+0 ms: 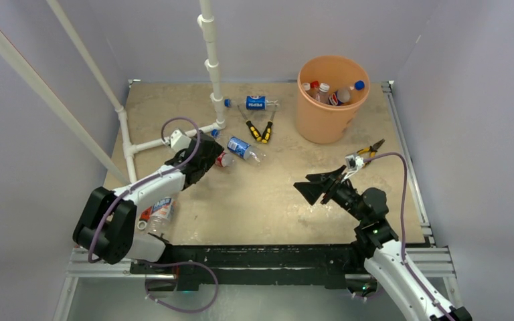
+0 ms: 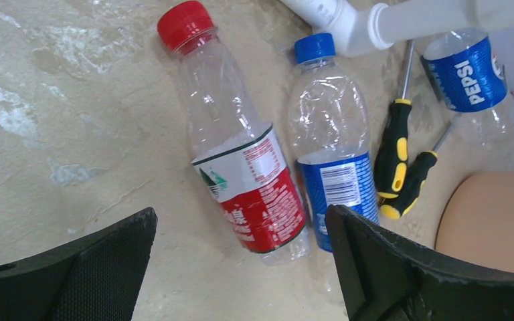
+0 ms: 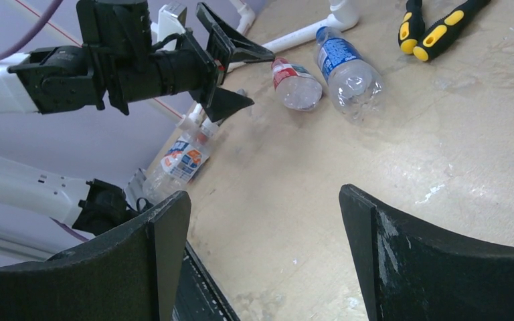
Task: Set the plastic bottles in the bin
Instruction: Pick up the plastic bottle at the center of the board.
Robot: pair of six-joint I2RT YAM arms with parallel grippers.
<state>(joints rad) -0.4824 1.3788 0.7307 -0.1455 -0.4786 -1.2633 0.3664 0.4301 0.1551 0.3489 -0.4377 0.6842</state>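
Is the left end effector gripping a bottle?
No, the left end effector has its jaws wide open, and the red-label bottle and blue-label bottle lie loose on the table beyond them.

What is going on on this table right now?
Two robot arms are at work; the orange bin already holds several plastic bottles. The left gripper hangs open over a red-labelled bottle and a blue-labelled bottle lying side by side. The right gripper is open and empty over mid-table. A Pepsi bottle and a bottle by the left arm's base also lie loose.
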